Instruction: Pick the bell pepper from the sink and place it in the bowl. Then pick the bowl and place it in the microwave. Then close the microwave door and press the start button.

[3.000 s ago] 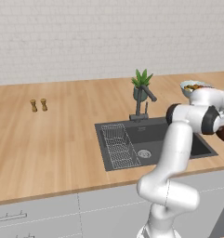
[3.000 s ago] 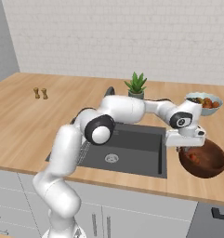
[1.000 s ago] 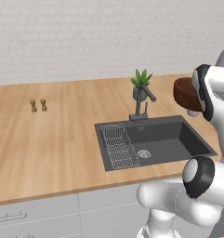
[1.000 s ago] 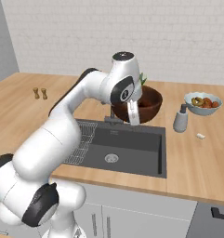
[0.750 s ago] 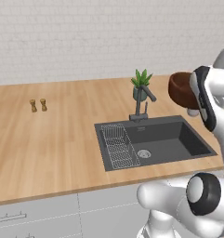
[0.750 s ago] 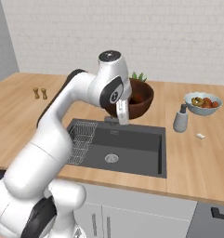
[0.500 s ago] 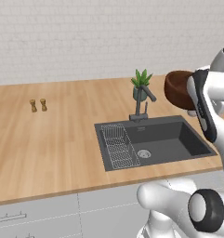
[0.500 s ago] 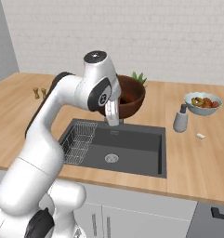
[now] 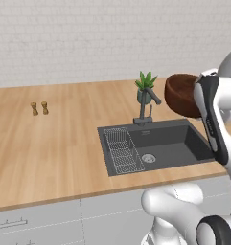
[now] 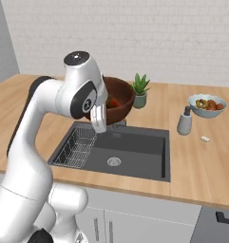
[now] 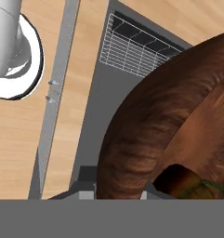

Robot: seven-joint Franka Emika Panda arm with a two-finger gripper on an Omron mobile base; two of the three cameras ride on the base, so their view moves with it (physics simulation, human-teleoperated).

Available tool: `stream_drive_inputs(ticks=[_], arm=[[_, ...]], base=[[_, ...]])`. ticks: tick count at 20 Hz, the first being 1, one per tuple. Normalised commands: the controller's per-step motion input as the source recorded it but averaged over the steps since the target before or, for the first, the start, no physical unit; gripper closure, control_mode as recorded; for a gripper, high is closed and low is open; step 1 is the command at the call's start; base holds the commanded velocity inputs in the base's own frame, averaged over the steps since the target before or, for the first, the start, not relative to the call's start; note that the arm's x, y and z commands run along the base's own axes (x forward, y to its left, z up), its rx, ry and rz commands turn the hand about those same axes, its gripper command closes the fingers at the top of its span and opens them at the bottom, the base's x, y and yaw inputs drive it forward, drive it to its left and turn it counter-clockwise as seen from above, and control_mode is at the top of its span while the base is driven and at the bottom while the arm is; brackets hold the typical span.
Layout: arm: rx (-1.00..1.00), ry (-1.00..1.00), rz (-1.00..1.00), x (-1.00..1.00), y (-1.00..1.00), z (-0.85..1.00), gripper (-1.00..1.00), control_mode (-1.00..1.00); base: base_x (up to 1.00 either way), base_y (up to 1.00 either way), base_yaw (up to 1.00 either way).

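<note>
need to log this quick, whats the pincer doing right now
Pincer: closed on the rim of the brown bowl, carried in the air above the sink, with the pepper inside it.

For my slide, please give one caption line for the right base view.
White arm carries the round reddish-brown wooden bowl, red-orange bell pepper inside, above the dark grey sink.

Wood counter point(image 9: 64, 143), sink point(image 9: 155, 146) recessed at its near edge. Two small shakers point(image 9: 39, 108) far left, side by side. Potted plant point(image 10: 140, 90) just behind the sink. Right of the sink: grey dispenser point(image 10: 185, 122), small white bit point(image 10: 205, 139) near it, pale fruit bowl point(image 10: 208, 105) farther back.
</note>
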Motion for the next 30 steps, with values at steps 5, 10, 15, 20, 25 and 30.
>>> stream_drive_inputs(ticks=[5, 10, 15, 20, 25, 30], arm=[[0.04, 0.00, 0.04, -0.44, 0.36, 0.07, 1.00, -1.00], [0.02, 0.00, 0.05, -0.39, 0.36, 0.06, 1.00, -1.00], [0.00, 0.00, 0.00, 0.00, 0.00, 0.00, 1.00, 1.00], [0.00, 0.00, 0.00, 0.00, 0.00, 0.00, 1.00, 1.00], [0.00, 0.00, 0.00, 0.00, 0.00, 0.00, 1.00, 1.00], [0.00, 0.00, 0.00, 0.00, 0.00, 0.00, 1.00, 1.00]], base=[[0.00, 0.00, 0.00], [0.00, 0.00, 0.00], [-0.52, 0.08, -0.01], [-1.00, -0.34, -0.18], [-0.78, -0.67, -0.46], [-0.09, -0.34, -0.82]])
